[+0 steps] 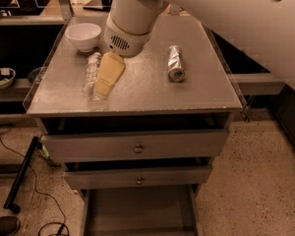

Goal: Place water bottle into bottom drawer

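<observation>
Though near edge, gripper (106, 80) beside water bottle (91, 74)

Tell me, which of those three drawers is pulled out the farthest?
The bottom drawer: its bare grey floor shows, and it has no visible knob like the two above. The gripper is up above the countertop, beside the water bottle.

End effector (102, 88) beside water bottle (91, 72); bowl (82, 36) behind.

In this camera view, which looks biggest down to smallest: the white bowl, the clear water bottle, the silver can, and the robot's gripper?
1. gripper, over the countertop beside the water bottle.
2. water bottle, lying flat.
3. white bowl and silver can: too alike to rank, and the bowl sits farther back.
</observation>
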Robot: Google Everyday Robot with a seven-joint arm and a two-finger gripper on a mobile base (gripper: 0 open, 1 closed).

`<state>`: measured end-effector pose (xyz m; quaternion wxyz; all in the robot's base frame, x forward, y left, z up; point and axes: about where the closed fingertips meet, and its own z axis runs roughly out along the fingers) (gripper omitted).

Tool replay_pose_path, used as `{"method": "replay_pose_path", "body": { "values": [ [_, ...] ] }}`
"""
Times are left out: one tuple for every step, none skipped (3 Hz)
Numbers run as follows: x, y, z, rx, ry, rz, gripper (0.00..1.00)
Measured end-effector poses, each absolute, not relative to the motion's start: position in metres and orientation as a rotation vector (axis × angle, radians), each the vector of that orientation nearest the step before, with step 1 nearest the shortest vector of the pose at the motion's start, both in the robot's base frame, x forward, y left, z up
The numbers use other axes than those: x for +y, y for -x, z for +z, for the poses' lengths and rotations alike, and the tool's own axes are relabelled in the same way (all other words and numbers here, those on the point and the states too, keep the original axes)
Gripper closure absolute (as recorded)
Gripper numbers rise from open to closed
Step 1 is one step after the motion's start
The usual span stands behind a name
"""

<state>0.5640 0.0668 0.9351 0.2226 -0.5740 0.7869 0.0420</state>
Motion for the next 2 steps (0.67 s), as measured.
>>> {"method": "replay_pose_path", "body": {
  "values": [
    [0.067,-0.564,0.935,2.173,1.586,0.116,0.00],
    [0.071,-0.576,0.936,2.120,1.608,0.170,0.00]
  ]
}}
